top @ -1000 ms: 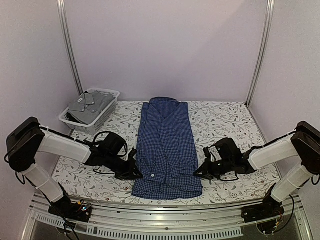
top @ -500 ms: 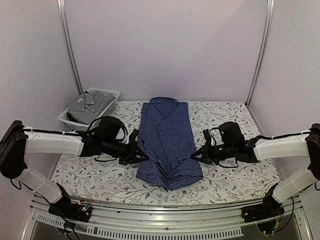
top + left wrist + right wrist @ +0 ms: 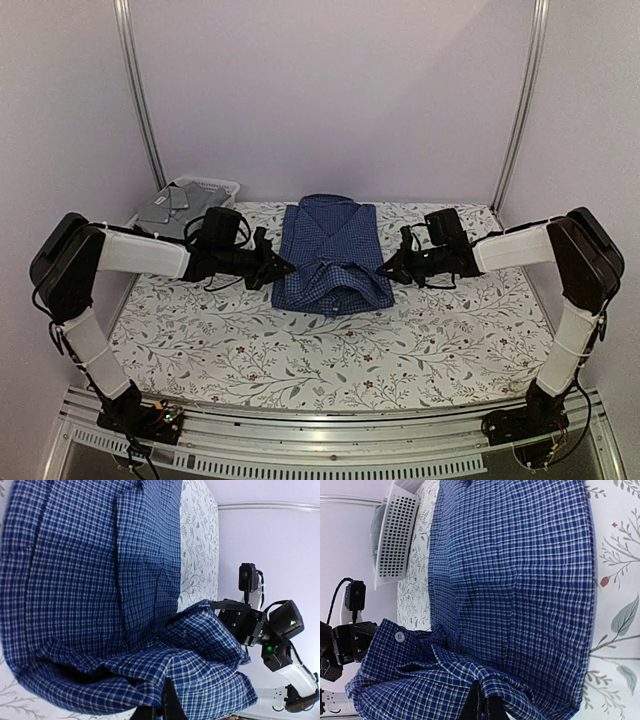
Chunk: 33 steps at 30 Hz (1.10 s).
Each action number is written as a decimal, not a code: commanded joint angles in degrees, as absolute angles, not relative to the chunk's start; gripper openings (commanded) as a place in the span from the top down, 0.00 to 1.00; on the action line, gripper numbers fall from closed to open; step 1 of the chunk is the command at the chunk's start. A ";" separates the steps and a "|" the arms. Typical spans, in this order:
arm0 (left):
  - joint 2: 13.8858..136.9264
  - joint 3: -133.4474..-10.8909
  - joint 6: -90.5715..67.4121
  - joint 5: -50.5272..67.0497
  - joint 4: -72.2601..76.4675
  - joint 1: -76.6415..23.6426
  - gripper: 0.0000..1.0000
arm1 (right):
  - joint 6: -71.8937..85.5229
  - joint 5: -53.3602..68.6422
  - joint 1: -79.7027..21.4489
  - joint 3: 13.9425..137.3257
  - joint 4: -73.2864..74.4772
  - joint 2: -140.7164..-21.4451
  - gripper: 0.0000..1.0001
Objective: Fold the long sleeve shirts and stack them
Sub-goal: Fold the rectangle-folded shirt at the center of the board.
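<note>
As left claw, right claw grip blue shirt, button, right wrist only.

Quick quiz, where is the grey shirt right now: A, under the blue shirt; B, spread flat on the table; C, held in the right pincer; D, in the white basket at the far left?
D: the grey shirt lies in the white basket at the table's far left, while the left pincer and right pincer grip only the blue checked shirt.
</note>
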<state>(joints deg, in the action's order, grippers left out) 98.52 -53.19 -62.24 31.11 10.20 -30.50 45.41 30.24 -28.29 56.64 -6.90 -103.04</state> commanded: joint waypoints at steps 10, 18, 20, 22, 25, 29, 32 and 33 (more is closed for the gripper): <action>110.84 -59.07 -63.65 30.22 16.07 -24.63 1.00 | 42.19 33.73 -24.35 66.67 -9.50 -117.58 0.99; 112.64 -62.40 -60.29 30.14 13.25 -24.47 0.61 | 40.63 31.06 -24.26 65.80 -8.21 -114.81 0.67; 111.67 -62.96 -58.85 28.80 12.05 -24.43 0.49 | 39.29 29.91 -24.27 66.02 -6.59 -113.17 0.60; 110.58 -64.03 -56.39 27.43 9.53 -24.36 0.39 | 37.99 28.88 -24.26 66.55 -4.31 -111.87 0.57; 108.73 -65.00 -52.50 25.51 5.43 -24.32 0.31 | 35.68 26.99 -24.26 65.90 -2.12 -109.47 0.53; 106.37 -64.72 -48.04 25.72 2.53 -24.18 0.24 | 33.06 25.70 -24.47 63.81 -0.52 -105.90 0.50; 103.63 -62.38 -45.44 25.89 1.88 -24.24 0.24 | 30.47 23.67 -25.58 61.89 1.19 -102.73 0.50; 102.44 -61.38 -44.59 25.74 1.74 -24.35 0.24 | 29.10 22.50 -26.18 61.49 2.27 -101.62 0.50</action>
<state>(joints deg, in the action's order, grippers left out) 107.42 -63.57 -50.41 26.39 4.29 -24.80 34.33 26.55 -24.80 63.68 -2.04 -105.97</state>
